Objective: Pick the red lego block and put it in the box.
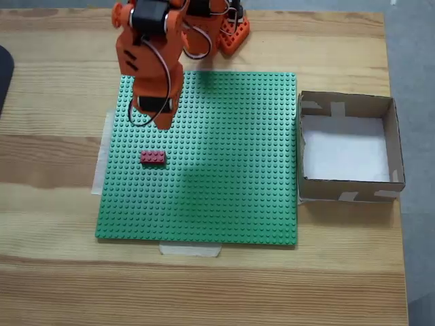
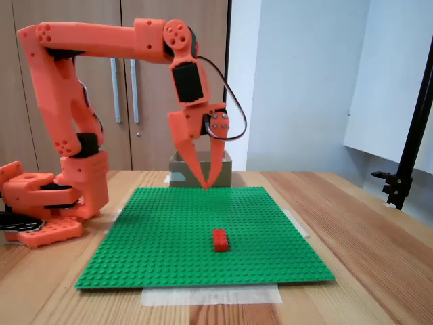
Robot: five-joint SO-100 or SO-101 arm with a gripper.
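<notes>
My gripper hangs above the green studded baseplate, its two orange fingers pointing down and meeting at the tips, so I read them as pressed together with nothing pinched between them. In a fixed view from the side the tips sit clear of the plate, in front of the distant box. From above, in a fixed view, the gripper comes down over the upper left part of the baseplate, and its tip ends just above the red lego block without touching it. The block lies flat on the plate with its long side across the picture, toward the left half; in the side view the red lego block sits near the middle of the plate, nearer the camera than the gripper, with its short end toward the camera. The orange arm arches up from its base at the left edge of the wooden table, with a black cable looping beside the wrist. The baseplate is held down by pale tape strips at its edges. The box, brown cardboard with a white floor and pale tape on its walls, stands just beside the plate's right edge in the top view, open and with nothing inside that I can see. In the side view the box shows behind the far edge of the plate, partly hidden by the fingers. A black stand is clamped at the right table edge there.
</notes>
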